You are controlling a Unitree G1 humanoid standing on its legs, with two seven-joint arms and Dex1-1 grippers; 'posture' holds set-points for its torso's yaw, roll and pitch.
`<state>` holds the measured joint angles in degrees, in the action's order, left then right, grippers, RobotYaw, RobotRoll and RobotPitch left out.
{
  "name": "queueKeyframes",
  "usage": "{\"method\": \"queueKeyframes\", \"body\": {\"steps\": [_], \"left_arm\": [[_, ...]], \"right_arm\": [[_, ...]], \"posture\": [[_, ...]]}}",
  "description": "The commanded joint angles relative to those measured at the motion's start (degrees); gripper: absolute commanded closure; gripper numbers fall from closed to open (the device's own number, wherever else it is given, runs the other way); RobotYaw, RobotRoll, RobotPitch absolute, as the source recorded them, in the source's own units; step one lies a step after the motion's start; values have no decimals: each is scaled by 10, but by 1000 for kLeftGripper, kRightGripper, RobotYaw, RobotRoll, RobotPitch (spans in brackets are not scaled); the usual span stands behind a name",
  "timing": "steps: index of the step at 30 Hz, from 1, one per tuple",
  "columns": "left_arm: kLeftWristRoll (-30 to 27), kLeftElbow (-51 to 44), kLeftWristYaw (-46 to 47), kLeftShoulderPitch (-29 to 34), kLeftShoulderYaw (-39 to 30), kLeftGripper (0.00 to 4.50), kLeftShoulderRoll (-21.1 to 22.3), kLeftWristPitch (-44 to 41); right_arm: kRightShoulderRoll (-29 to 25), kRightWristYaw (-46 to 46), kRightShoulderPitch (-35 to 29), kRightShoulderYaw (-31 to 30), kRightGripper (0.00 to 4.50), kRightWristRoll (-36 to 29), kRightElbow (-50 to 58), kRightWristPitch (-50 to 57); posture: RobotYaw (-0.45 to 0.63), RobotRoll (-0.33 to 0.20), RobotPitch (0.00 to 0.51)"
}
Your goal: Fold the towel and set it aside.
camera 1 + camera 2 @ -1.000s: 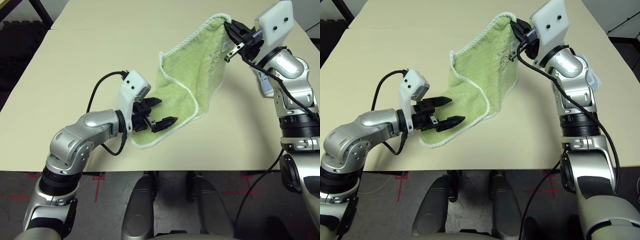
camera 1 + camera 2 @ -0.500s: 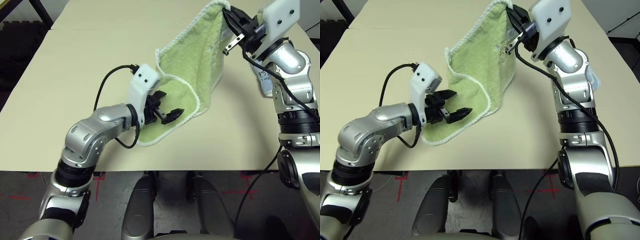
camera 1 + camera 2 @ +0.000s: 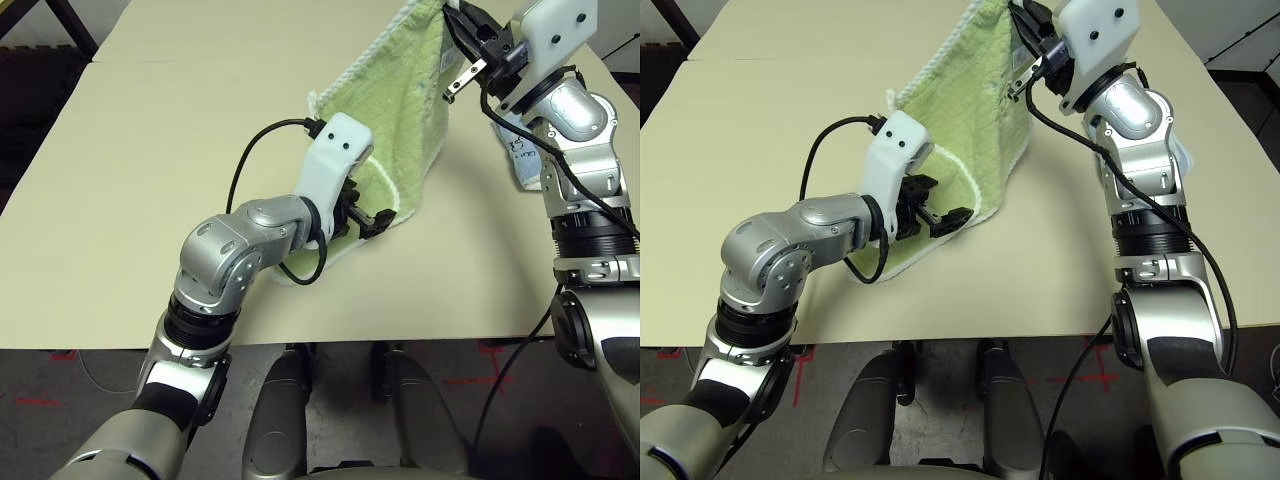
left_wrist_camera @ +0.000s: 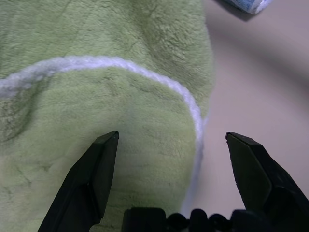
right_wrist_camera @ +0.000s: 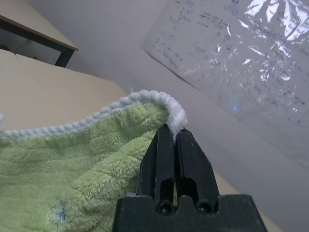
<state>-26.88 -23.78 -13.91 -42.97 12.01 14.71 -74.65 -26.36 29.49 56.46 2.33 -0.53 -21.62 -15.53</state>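
Swung inward since a second ago: the left arm [image 3: 215, 255], now bringing the left gripper [image 3: 945, 205] over the near part of the green towel [image 3: 970, 110]. Raised too, the towel's far end, with its upper edge now running out of the top of both head views. Fingers of the left gripper wide apart, above the towel near its curved white edging [image 4: 140, 68], with nothing between them clamped. Fingers of the right gripper [image 5: 175, 133] together, clamped on a white-edged corner of the towel and holding it up. Near part of the towel low at the tabletop [image 3: 150, 180], in front of the robot; the rest rising toward the right gripper, a small blue mark [image 5: 58, 214] on its face. Beyond the towel on the robot's right, partly behind the right arm [image 3: 590, 180]: a light blue towel [image 3: 525, 160], resting on the tabletop.
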Motion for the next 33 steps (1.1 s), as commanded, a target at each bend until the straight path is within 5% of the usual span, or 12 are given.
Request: {"method": "queueKeyframes", "body": {"steps": [1, 10, 21, 33], "left_arm": [[3, -6, -4, 5, 12, 0, -4, -11], [45, 16, -4, 0, 80, 0, -14, 46], [190, 79, -68, -5, 220, 0, 59, 229], [297, 108, -92, 40, 237, 0, 89, 300]], "right_arm": [[0, -5, 7, -5, 4447, 5, -7, -19], [6, -11, 11, -12, 4447, 13, -32, -27], [6, -16, 12, -12, 4447, 12, -38, -21], [3, -22, 10, -11, 4447, 11, -33, -14]], "posture": [[-2, 0, 276], [5, 0, 298], [3, 0, 300], [-9, 0, 299]]}}
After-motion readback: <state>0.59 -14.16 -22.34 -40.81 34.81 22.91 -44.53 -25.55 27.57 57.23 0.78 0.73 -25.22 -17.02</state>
